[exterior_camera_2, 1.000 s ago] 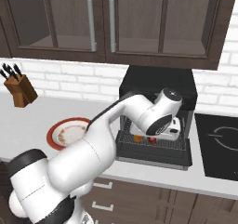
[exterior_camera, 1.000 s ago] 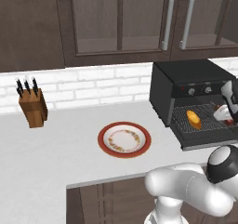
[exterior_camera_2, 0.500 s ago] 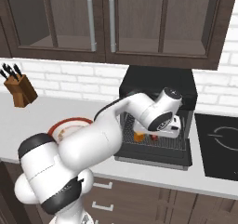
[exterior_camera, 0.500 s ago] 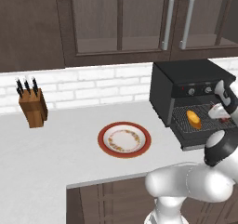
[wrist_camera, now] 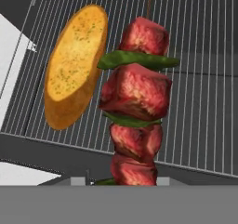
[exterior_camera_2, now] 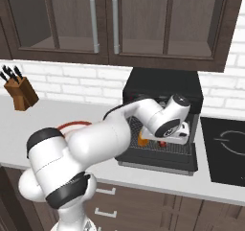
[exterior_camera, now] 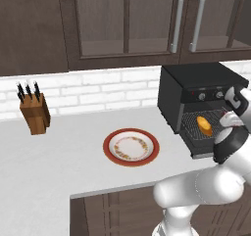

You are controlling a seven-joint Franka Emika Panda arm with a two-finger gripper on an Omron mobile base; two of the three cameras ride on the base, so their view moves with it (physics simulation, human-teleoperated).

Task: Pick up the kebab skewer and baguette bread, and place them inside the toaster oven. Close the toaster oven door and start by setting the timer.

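1. While the white counter (exterior_camera: 73, 156) is being seen stretching under dark wall cabinets (exterior_camera: 127, 24) and a white brick backsplash (exterior_camera: 98, 90), the toaster oven (exterior_camera: 196, 100) is being shown standing at the counter's right end, black and boxy, with small grey knobs (exterior_camera: 202, 96) in a row above its opening.
2. The toaster oven door (exterior_camera_2: 158, 160) is being shown dropped open, lying flat in front of the oven on the counter.
3. The wire rack (wrist_camera: 195, 79) inside the oven is being seen from above in the hand view, its thin bars running under both foods.
4. A round plate (exterior_camera: 131, 147) with a red rim is being shown on the counter, well to the left of the oven.
5. A wooden knife block (exterior_camera: 35, 113) with dark handles is being shown near the backsplash, far left.
6. The gripper (exterior_camera_2: 167, 138) is being seen reaching into the oven's mouth; it is being kept clamped on the kebab skewer (wrist_camera: 137, 102), which is rising straight up from between the fingers in the hand view.
7. The skewer's red meat chunks and green slices are being held above the rack; whether contact is being made with the bars cannot be told.
8. The baguette bread (wrist_camera: 74, 65) is being shown lying on the rack, just beside the skewer.
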